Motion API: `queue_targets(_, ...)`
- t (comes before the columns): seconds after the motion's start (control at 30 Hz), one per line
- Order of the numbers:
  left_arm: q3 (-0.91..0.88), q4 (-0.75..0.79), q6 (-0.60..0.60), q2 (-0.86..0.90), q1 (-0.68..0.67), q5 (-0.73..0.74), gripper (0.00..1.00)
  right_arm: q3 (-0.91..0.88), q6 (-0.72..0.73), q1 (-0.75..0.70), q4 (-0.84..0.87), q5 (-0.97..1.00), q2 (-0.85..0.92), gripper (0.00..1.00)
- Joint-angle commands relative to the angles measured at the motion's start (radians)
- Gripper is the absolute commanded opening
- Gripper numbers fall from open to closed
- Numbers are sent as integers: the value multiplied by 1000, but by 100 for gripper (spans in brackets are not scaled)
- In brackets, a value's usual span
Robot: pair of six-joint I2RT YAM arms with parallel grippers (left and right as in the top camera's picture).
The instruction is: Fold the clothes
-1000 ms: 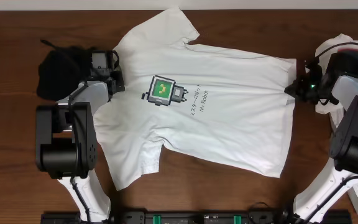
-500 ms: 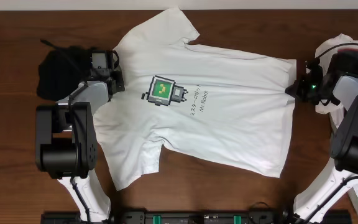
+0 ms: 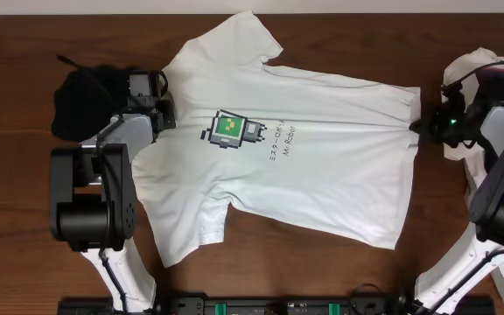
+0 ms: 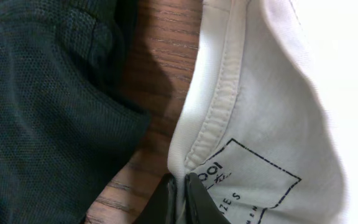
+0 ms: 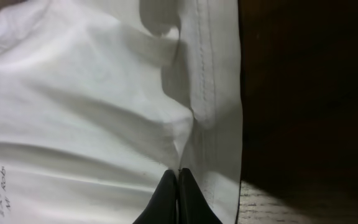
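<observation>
A white T-shirt (image 3: 322, 175) with a green-and-grey robot print (image 3: 230, 131) lies spread flat across the table, neck to the left. My left gripper (image 3: 166, 112) sits at the neckline, shut on the collar edge (image 4: 219, 106) beside the printed size label (image 4: 253, 180); its jaws (image 4: 180, 183) pinch the fabric. My right gripper (image 3: 415, 129) is at the bottom hem, shut on the stitched hem (image 5: 213, 74), with its fingertips (image 5: 178, 177) pressed together on the cloth. A black garment (image 3: 81, 96) is bunched to the left of the left gripper.
Another white garment (image 3: 472, 66) lies heaped at the far right, behind the right arm. The black garment (image 4: 48, 106) fills the left of the left wrist view, close to the collar. Bare wood table (image 3: 304, 262) shows in front of the shirt.
The right gripper has drawn the hem slightly to the right, and the shirt and its print have shifted right with it. The left gripper has stayed in place.
</observation>
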Motion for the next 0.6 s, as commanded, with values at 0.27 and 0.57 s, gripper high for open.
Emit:
queue_targets(0.27,-12,-21,6,33,14,-42,6,29,-38,-43,1,27,-3,1)
queue_targets(0.57,-12,-20,-6,33,13,-42,7,29,-38,-38,-6,26,-3,1)
